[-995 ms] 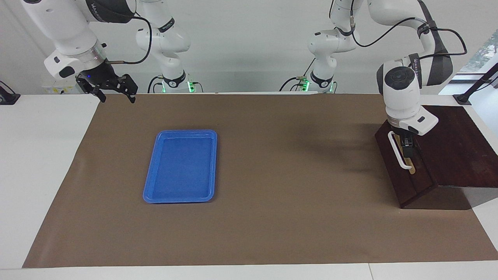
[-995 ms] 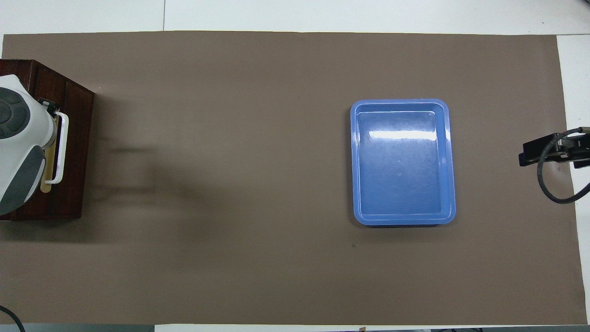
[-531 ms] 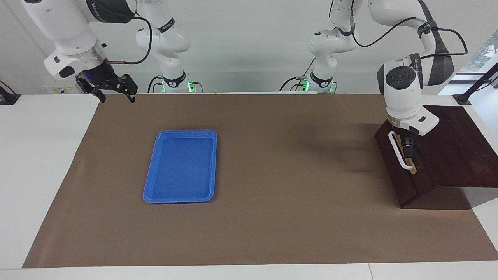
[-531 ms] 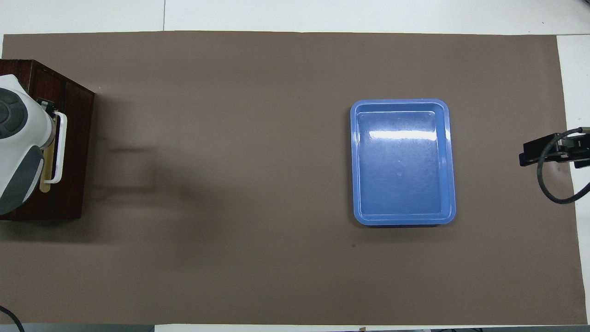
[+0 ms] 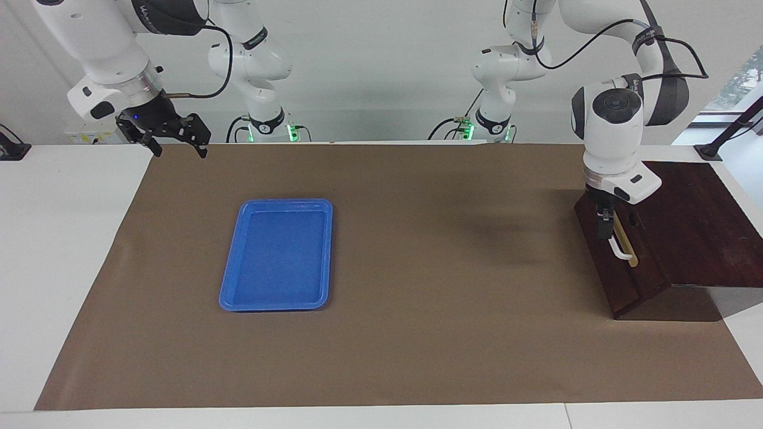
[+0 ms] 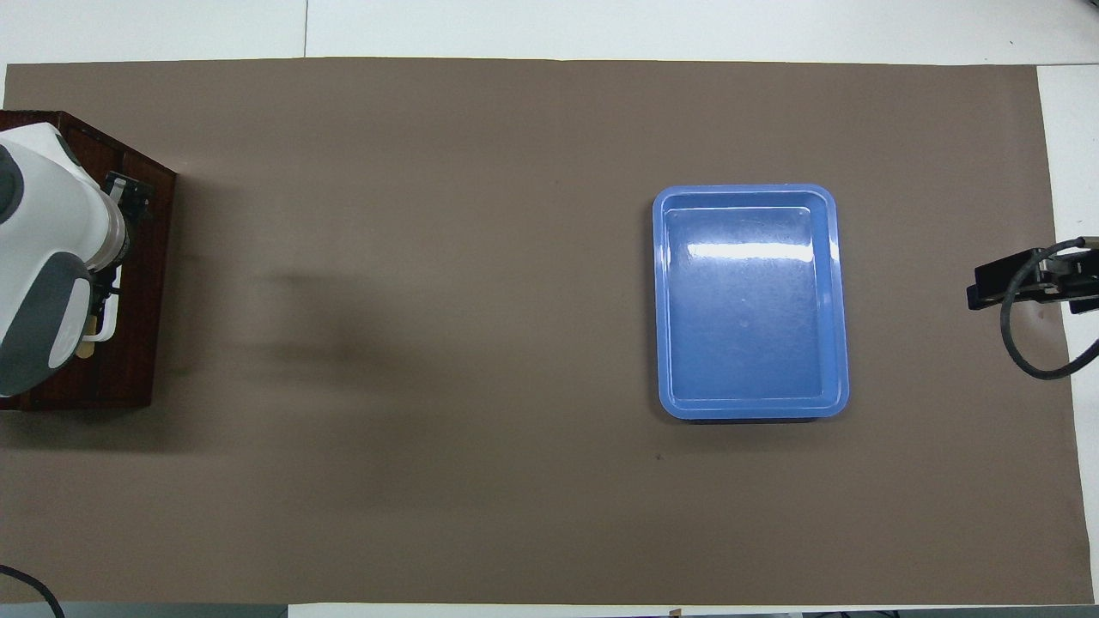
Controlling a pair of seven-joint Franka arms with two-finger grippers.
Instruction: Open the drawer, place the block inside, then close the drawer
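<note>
White bench (image 5: pixel 71 250) under brown paper cover (image 5: pixel 417 333), pale wall. Right hand (image 5: pixel 173 143) open, waiting over cover's corner. Flat blue plastic tray (image 5: pixel 277 256) mid-cover. Shut dark brown wooden drawer (image 5: pixel 620 268) at left arm's end; left hand (image 5: pixel 605 229) at its white bar handle (image 5: pixel 620 253), seemingly unclenched.

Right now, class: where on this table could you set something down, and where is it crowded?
Free: the brown mat between the blue tray and the drawer, and the tray's bare floor. Crowded: at the white handle, where the left gripper hangs. The right gripper waits over the mat's corner.
</note>
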